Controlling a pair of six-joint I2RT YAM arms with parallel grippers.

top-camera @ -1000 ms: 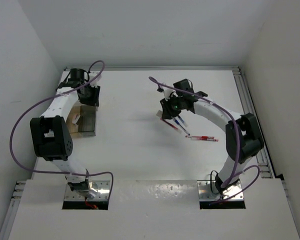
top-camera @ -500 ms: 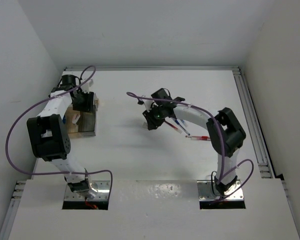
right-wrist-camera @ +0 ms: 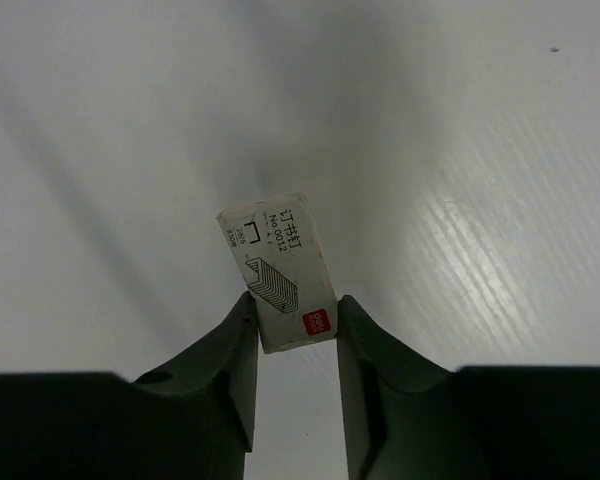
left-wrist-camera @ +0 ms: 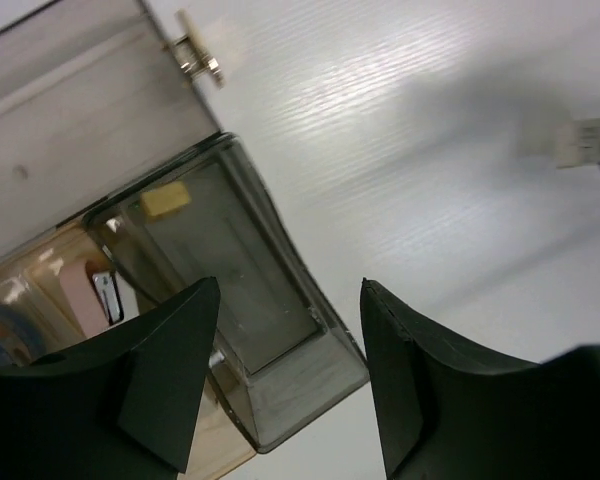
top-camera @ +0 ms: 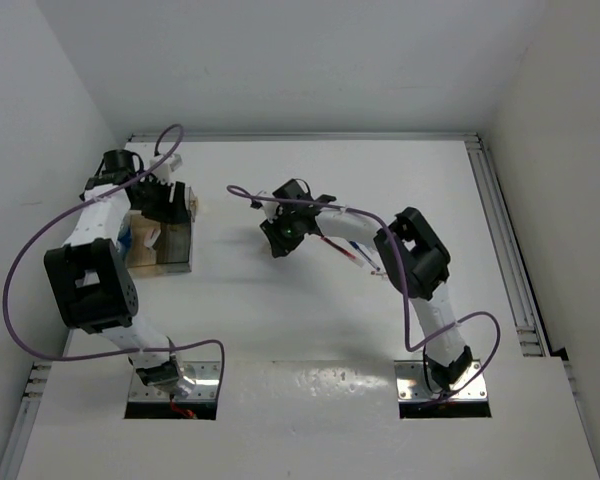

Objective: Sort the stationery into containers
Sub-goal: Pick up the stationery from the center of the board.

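My right gripper [right-wrist-camera: 293, 303] is shut on a small white staple box [right-wrist-camera: 278, 268] with a red logo, held above bare white table; in the top view this gripper [top-camera: 280, 238] hangs mid-table. Behind its arm lie thin red and blue pens [top-camera: 362, 258], partly covered. My left gripper [left-wrist-camera: 290, 285] stands open and empty over the far end of the clear plastic box [left-wrist-camera: 280, 330]. Inside that box lie a beige eraser [left-wrist-camera: 165, 200], a pink-white piece [left-wrist-camera: 83, 290] and a blue-white roll [left-wrist-camera: 0, 330]. From above, the left gripper [top-camera: 165, 202] sits at the far end of the clear box [top-camera: 176, 248].
A light wooden tray [left-wrist-camera: 70, 110] with a small metal latch [left-wrist-camera: 195, 58] lies under and beside the clear box. White walls close in the table on three sides, with a metal rail [top-camera: 505, 250] along the right edge. Purple cables [top-camera: 25, 260] loop off both arms.
The right arm has swung left across the table with the staple box in its grip. The left gripper has opened wider and shifted slightly left over the clear box.
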